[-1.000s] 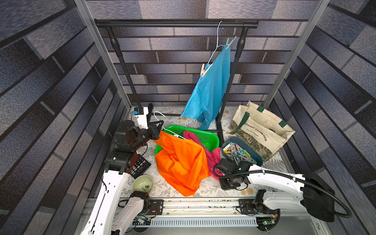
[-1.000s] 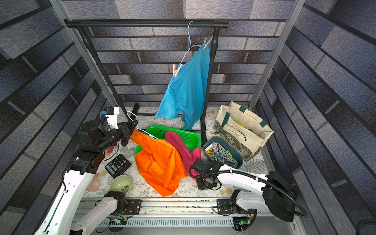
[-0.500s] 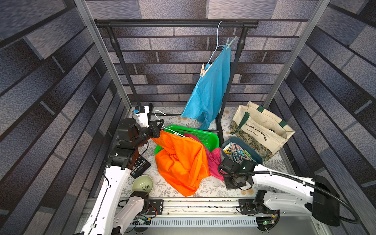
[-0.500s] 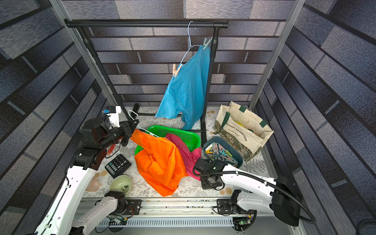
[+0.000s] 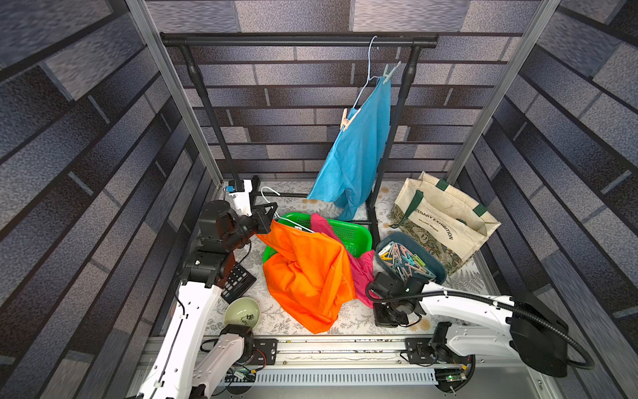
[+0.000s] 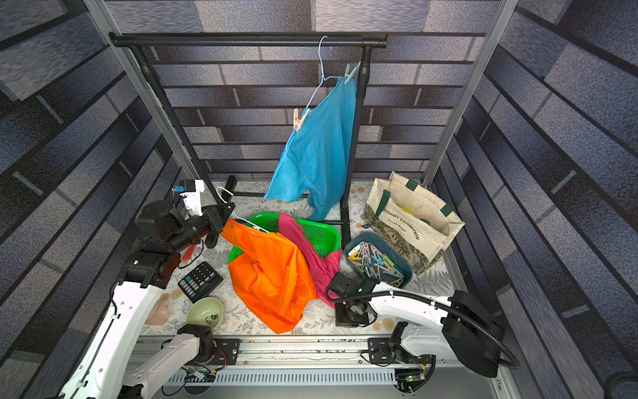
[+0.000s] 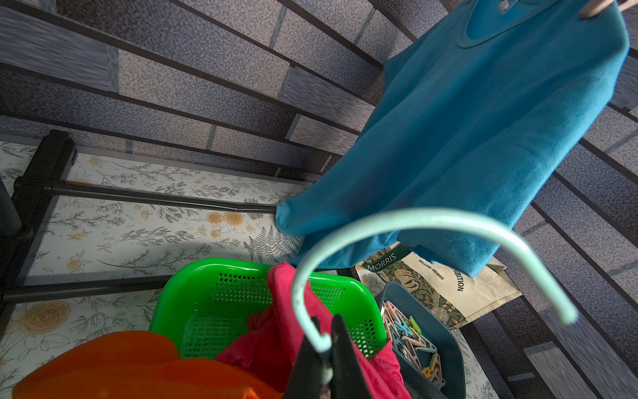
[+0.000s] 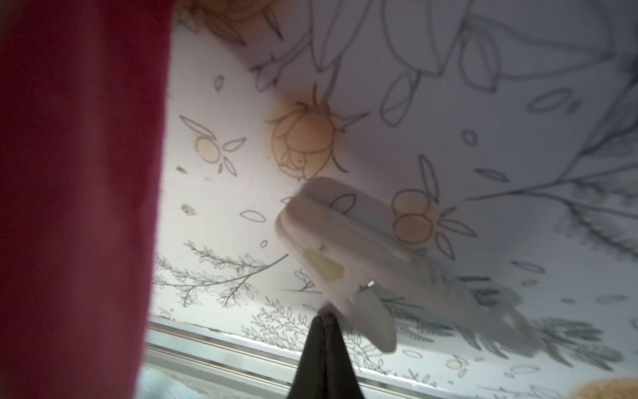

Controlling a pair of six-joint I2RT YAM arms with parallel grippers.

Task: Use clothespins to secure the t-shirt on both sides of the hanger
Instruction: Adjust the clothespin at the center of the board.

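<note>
One white clothespin [image 8: 341, 241] beside right hand [image 8: 326, 323], near front edge of table [image 8: 224, 193].

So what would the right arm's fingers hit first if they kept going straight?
Probably the white clothespin just ahead of the shut right fingers, with the flowered tabletop right behind it; depth is hard to judge.

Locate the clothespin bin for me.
In both top views the clothespin bin sits on the robot's right, between the green basket and the tote bag.
</note>
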